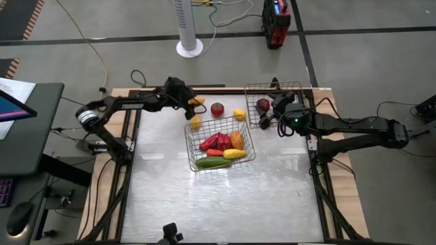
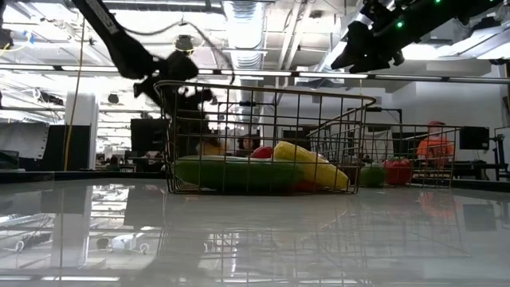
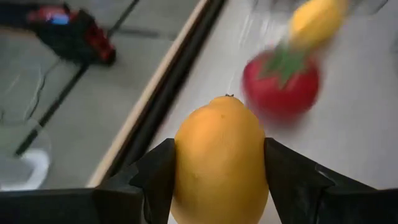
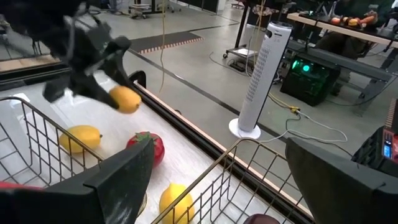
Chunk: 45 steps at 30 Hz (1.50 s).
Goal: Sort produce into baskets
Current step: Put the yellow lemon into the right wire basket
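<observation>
My left gripper is at the table's far edge, left of centre, shut on an orange-yellow lemon. Past it on the table lie a red tomato, a yellow lemon and another yellow piece. The middle wire basket holds red peppers, an orange piece, corn and a green cucumber. The second basket at the far right holds a dark red piece. My right gripper hangs open above that basket's near side with nothing between its fingers. My left gripper pinches the lemon by its two long sides between its two fingers. The fingers come slanting down from the table's left and lie along the lemon, whose pointed tip faces away from the wrist. The lemon is lifted clear of the table.
The table's raised far edge rail runs close beside the held lemon. A white tower fan and a red-black device stand on the floor beyond it. The near half of the table is bare.
</observation>
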Available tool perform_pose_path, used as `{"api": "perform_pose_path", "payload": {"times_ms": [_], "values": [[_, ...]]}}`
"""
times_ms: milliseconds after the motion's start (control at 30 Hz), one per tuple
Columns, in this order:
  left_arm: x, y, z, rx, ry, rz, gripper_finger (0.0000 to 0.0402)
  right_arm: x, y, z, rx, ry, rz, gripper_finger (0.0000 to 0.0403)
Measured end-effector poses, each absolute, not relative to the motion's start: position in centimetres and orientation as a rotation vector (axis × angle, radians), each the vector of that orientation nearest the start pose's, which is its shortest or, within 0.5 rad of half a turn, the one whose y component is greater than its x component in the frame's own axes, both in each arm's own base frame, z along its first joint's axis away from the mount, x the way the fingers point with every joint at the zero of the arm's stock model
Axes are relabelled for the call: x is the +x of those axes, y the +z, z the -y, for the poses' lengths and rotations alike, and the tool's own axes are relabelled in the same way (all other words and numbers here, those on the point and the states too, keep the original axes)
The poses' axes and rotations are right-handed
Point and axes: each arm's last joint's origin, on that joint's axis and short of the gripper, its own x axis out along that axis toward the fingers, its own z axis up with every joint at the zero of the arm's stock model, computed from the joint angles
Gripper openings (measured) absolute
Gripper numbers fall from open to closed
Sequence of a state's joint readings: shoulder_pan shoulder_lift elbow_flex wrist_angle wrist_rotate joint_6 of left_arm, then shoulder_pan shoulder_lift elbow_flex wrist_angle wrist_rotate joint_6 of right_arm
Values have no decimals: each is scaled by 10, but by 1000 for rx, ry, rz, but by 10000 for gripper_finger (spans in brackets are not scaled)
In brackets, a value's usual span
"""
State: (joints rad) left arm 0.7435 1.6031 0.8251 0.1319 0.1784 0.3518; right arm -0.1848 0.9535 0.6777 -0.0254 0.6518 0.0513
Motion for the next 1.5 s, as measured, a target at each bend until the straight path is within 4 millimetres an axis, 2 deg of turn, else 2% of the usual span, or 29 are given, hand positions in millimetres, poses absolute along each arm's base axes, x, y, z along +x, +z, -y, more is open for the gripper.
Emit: {"api": "perform_pose_path", "payload": {"times_ms": [133, 333, 467, 700, 933, 1100, 1500], "values": [[248, 194, -202, -12, 357, -628, 199, 199, 283, 55, -23, -837, -279, 388], [274, 210, -177, -2, 272, -548, 200, 200, 284, 55, -19, -837, -262, 388], [295, 230, -162, 40, 276, -448, 200, 200, 287, 55, -12, -836, -234, 388], [317, 261, -153, 72, 309, -262, 201, 201, 289, 53, -16, -827, -216, 388], [334, 271, -157, 96, 345, -52, 201, 202, 289, 52, -32, -816, -221, 388], [341, 271, -154, 109, 362, 42, 201, 203, 290, 50, -38, -807, -209, 388], [344, 265, -150, 89, 352, 8, 201, 203, 291, 47, -47, -789, -208, 388]]}}
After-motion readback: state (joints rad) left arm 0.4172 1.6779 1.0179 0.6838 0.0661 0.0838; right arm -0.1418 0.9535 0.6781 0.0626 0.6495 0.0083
